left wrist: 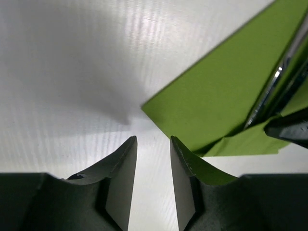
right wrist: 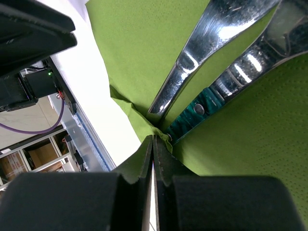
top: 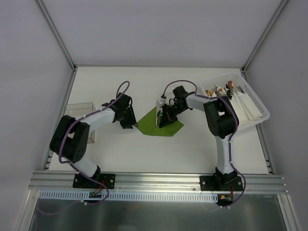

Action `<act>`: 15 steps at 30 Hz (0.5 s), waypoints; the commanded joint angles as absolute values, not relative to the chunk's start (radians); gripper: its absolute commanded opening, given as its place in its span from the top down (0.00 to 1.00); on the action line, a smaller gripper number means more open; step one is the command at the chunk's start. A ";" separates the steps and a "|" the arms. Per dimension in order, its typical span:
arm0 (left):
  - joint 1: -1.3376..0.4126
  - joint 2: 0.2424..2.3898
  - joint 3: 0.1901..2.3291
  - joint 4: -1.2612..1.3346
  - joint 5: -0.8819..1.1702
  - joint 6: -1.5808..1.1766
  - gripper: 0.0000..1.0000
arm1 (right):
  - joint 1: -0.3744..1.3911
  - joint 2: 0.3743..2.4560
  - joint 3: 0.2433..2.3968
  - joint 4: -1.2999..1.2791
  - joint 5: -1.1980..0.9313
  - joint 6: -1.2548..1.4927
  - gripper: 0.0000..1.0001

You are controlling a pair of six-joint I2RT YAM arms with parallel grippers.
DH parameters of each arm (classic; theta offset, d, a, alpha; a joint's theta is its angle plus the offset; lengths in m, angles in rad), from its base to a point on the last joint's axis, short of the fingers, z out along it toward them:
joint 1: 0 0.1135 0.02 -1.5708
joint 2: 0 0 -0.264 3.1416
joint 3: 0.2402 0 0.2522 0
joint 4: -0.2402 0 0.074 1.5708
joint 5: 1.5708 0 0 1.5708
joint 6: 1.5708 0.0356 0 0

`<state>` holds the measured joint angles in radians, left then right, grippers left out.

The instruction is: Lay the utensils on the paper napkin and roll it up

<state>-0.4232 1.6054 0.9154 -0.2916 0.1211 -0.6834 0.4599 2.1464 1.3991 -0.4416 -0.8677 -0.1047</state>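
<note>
White table (top: 192, 149) inside a white-walled enclosure w/ aluminium frame posts, seen from above and from both wrists. At table ctr lies the olive-green paper napkin (top: 149, 123), a thin sheet set diagonally, one corner pointing toward the left arm. The silvery metal utensils (right wrist: 211, 43), slim polished pieces (one w/ a teal section near a rivet), rest on the napkin side by side, partly under a turned-up flap of its edge. The left gripper (left wrist: 152, 139) sits low over bare table just beside the napkin's corner; its jaws stand partly apart w/ nothing btwn them and do not touch the paper. The right gripper (right wrist: 153, 139) is on the napkin's opposite side, fingers pressed together at a puckered fold of the paper next to the utensil ends; the paper appears pinched btwn the tips. Far right corner: a white plastic basket (top: 263, 111) holding white folded napkins (top: 245, 108) and copper-tipped cutlery (top: 230, 85), well apart from the green sheet. Left edge: a clear plastic box (top: 79, 109), behind the left arm's elbow.
</note>
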 commanded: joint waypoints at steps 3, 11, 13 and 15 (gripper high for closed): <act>-0.414 1.663 0.979 -0.367 0.006 -0.721 0.69 | 0.465 2.169 1.427 -0.460 -0.805 -0.117 0.97; -0.426 1.729 1.043 -0.379 -0.044 -0.726 0.72 | 0.465 2.174 1.430 -0.471 -0.799 -0.120 0.97; -0.429 1.743 1.058 -0.380 -0.051 -0.727 0.73 | 0.465 2.177 1.430 -0.472 -0.798 -0.120 0.97; -0.433 1.756 1.068 -0.383 -0.052 -0.726 0.74 | 0.465 2.180 1.433 -0.474 -0.798 -0.120 0.97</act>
